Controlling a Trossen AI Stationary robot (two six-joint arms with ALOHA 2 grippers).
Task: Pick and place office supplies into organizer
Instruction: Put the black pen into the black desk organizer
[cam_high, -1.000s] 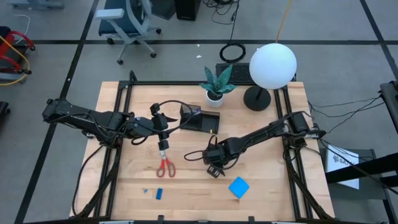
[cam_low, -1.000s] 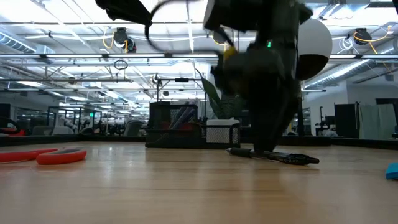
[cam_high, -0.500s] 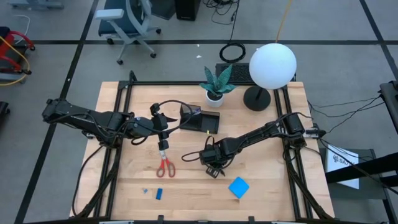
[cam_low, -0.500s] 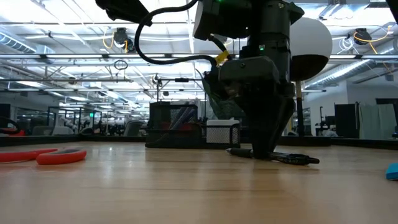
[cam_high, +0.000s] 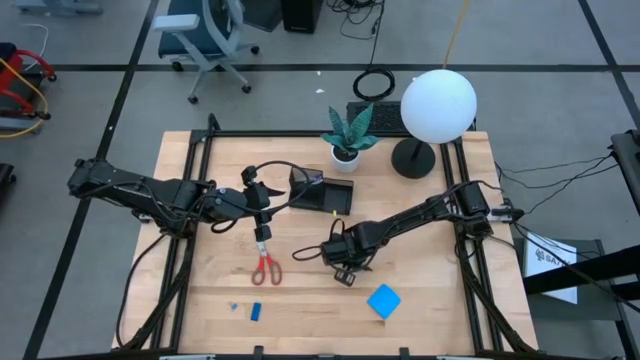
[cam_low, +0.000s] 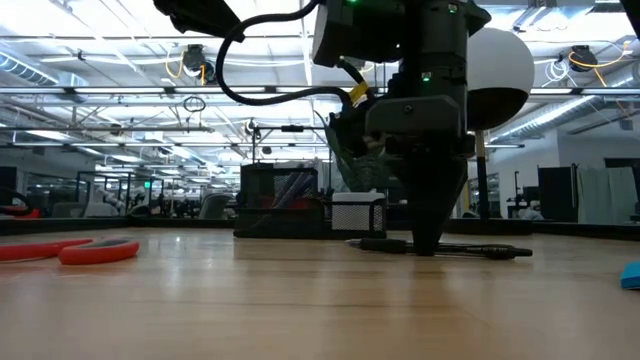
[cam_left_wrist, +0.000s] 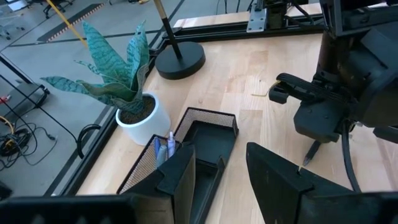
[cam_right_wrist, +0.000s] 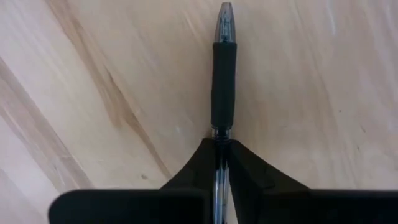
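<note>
- The pen (cam_right_wrist: 223, 87) is a slim one with a black grip and a clear tip, lying flat on the wooden table (cam_high: 420, 300), roughly mid-table and a bit in front of the organizer.
- The right gripper (cam_right_wrist: 221, 148) has come straight down on it, and its two dark fingers are pinched tight against the barrel just behind the grip section. In the low view the pen (cam_low: 440, 247) sticks out on both sides of the gripper and rests on the wood.
- From above, the right gripper (cam_high: 343, 262) sits near the middle of the table, with its arm running back to the right edge.
- The black mesh organizer (cam_high: 322, 192) is farther back, right beside the white plant pot (cam_high: 346, 155). Its tall section already has a couple of bluish pens (cam_left_wrist: 166, 148) standing in it.
- The left gripper (cam_high: 263, 232) hangs over the table just behind the red-handled scissors (cam_high: 265, 268), fingers partly apart with nothing between them.
- The bright blue square pad (cam_high: 384, 300) lies toward the front, well apart from the pen.
- The small blue eraser piece (cam_high: 256, 311) is near the front edge, in front of the scissors.
- At the back there's a white globe lamp (cam_high: 438, 105) on a black base.
</note>
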